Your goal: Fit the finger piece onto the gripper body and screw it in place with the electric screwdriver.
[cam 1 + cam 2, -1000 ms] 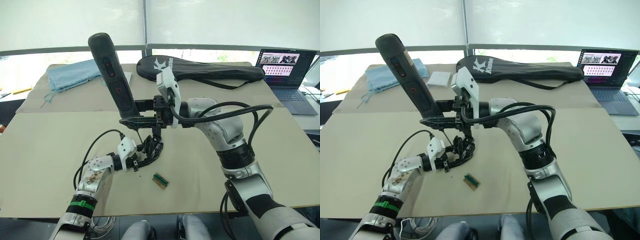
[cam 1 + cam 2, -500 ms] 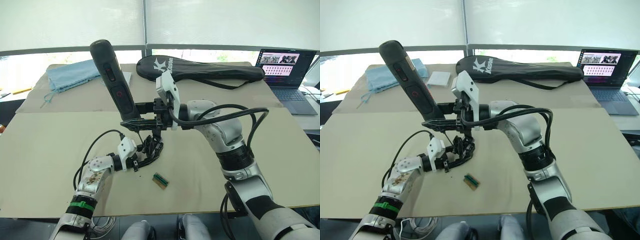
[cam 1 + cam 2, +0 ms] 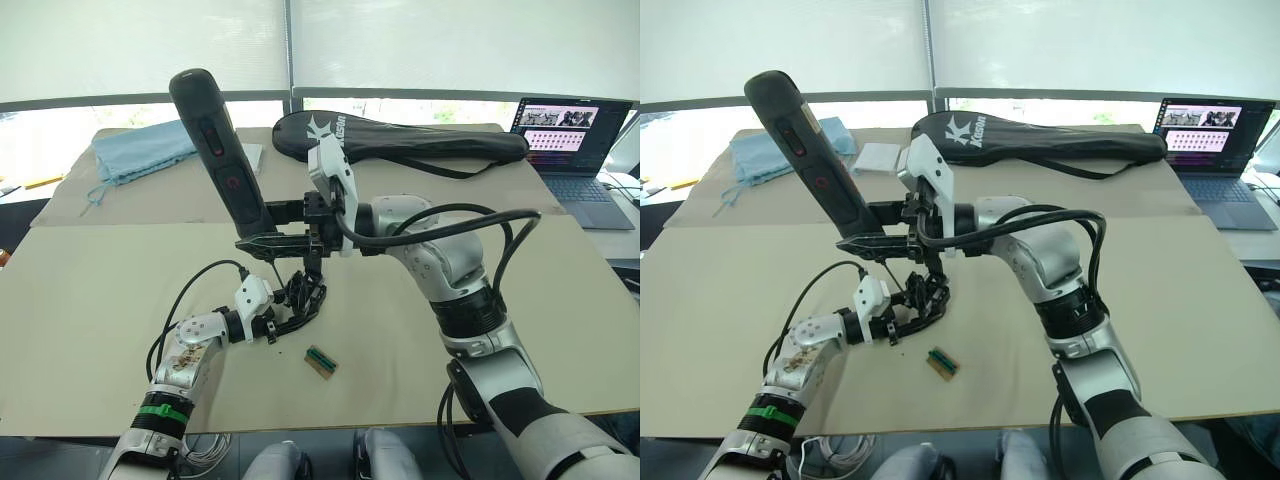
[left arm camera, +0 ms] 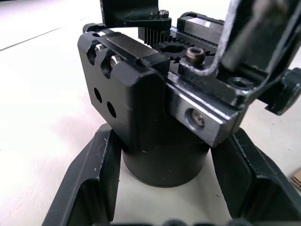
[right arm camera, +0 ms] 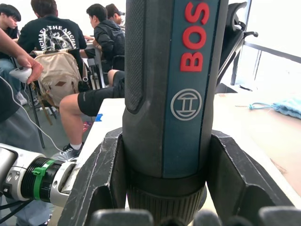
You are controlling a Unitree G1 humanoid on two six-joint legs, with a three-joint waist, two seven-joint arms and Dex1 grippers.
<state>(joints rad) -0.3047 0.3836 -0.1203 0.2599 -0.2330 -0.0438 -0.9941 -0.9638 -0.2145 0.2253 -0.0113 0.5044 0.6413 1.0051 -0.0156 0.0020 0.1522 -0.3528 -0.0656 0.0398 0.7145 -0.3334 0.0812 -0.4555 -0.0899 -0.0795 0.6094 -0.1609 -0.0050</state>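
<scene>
Your left gripper (image 3: pixel 283 318), lower centre of the head view, clamps the gripper body (image 4: pixel 160 117) by its round base to steady it. Your right gripper (image 3: pixel 268 228) grips the electric screwdriver (image 3: pixel 220 155), tilted, bit down over the body for driving.

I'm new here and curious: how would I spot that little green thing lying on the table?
Start at the big tan table. Near its front edge, beside the left gripper holding the gripper body, lies a small green and tan block. It lies alone, flat, untouched.
</scene>
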